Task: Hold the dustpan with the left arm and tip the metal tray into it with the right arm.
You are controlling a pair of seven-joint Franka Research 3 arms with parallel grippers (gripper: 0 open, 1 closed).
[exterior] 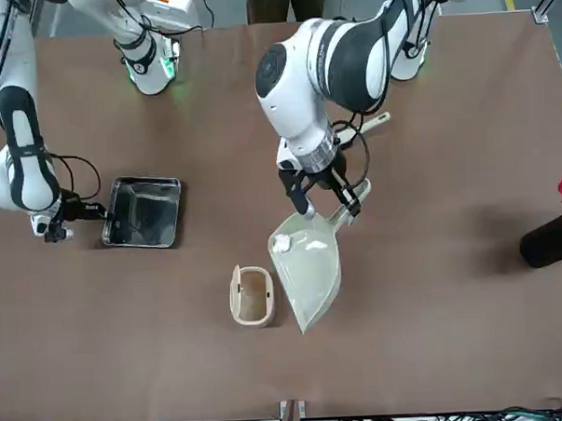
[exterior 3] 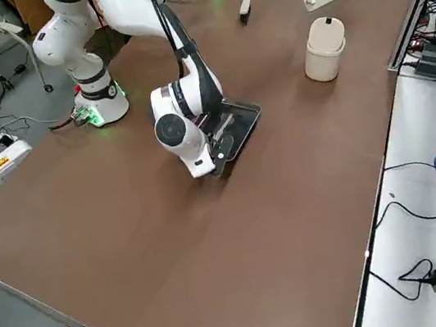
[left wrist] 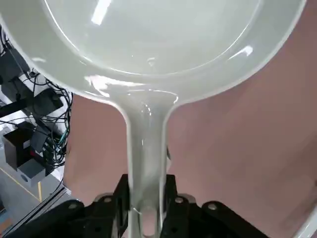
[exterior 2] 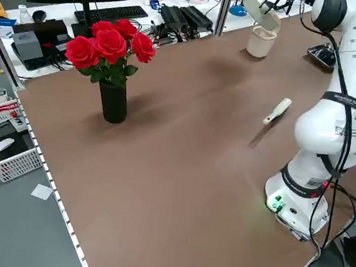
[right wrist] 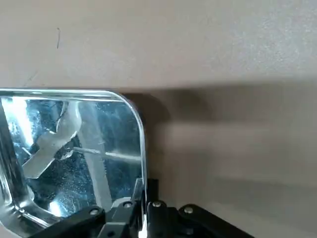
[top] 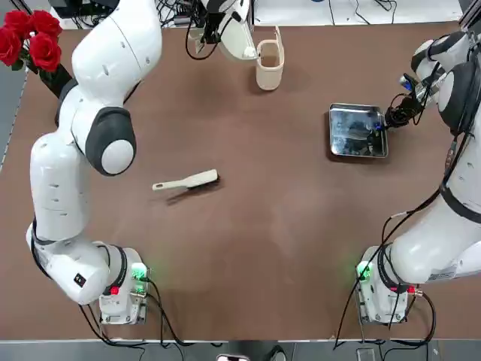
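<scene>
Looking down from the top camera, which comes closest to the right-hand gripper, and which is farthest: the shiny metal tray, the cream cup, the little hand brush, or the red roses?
From the right gripper, nearest first:
1. Shiny silver rectangular metal tray, its rim pinched in the fingers.
2. Cream plastic cup, at the table's far edge near the middle.
3. Slim cream hand brush with dark bristles, mid-table, toward the left arm.
4. Red roses, far left corner.

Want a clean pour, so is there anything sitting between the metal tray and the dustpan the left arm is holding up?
The cream cup stands beside the raised dustpan, on its tray-facing side. The rest of the table between it and the metal tray shows bare. The right gripper grips the tray's rim.
</scene>
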